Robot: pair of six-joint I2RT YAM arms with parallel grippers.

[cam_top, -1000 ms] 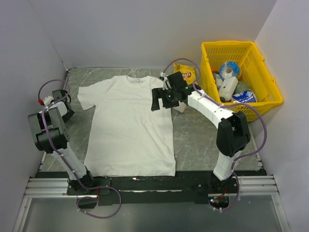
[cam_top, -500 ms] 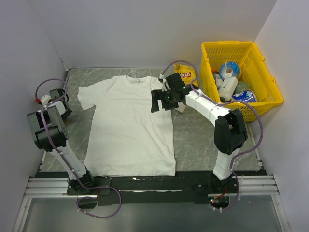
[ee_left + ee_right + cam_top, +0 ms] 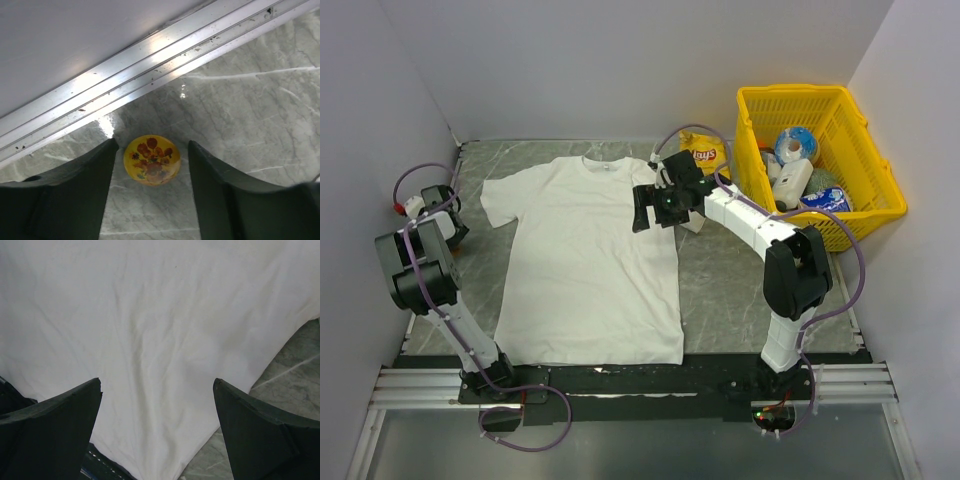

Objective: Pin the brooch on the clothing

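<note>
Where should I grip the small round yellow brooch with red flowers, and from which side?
By its rim, from above at a slant. The round yellow flower-painted brooch lies flat on the grey marble table, so probably only opposite edges offer purchase. The open left gripper straddles it.

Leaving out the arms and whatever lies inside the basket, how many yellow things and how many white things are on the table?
Yellow: 3 (basket, crisp bag, brooch)
White: 1 (T-shirt)
Total: 4
</note>
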